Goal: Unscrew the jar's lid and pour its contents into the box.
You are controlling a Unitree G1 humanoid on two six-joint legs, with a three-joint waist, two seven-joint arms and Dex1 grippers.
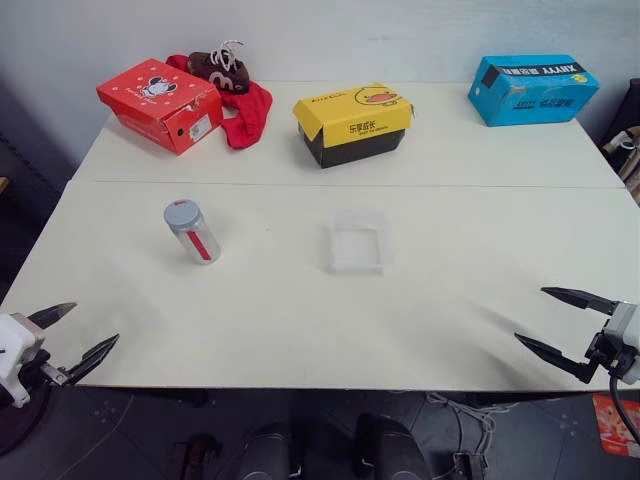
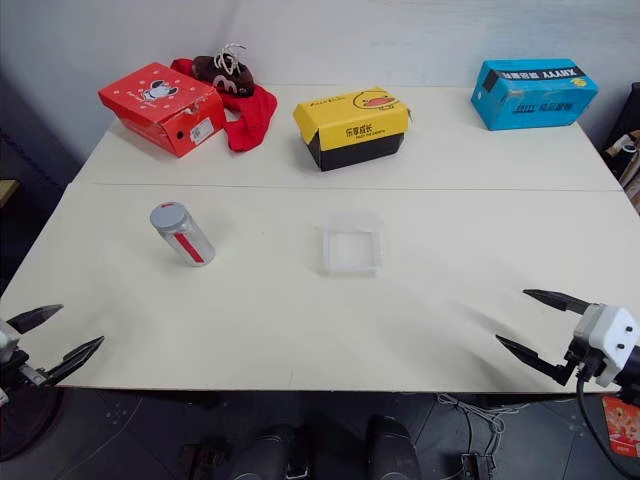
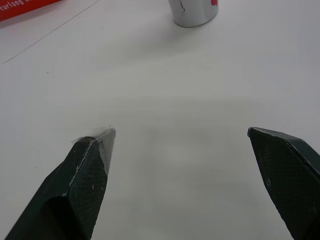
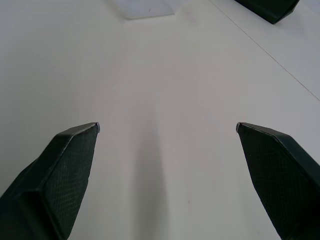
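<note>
1. On the white counter (image 1: 300, 320), left of centre, the jar (image 1: 196, 236) stands upright with its red label strip facing the camera and nothing touching it.
2. Its grey lid (image 1: 181, 212) with the red centre disc sits on top of the jar.
3. To the jar's right, well apart from it, the box (image 1: 354, 246), a shallow tray of clear plastic, lies flat near the counter's middle; nothing lies in it.
4. The jar's contents cannot be made out.
5. At the counter's near left corner the left claw (image 1: 72, 338) hovers with its 2 black fingers spread apart, gripping nothing; the left wrist view shows the jar's base ahead of the spread fingertips (image 3: 95, 150).
6. At the near right edge the right claw (image 1: 548, 320) hangs likewise, its fingers wide apart and empty, pointing inward over the counter; its wrist view shows bare counter between the fingertips (image 4: 82, 137) and the clear box farther off.
7. Along the far side stand a red shoebox (image 1: 160, 103), a red cloth (image 1: 246, 113) with a brown shoe (image 1: 220, 68) on it, a yellow-lidded black box (image 1: 353, 123) and a blue carton (image 1: 532, 88).
</note>
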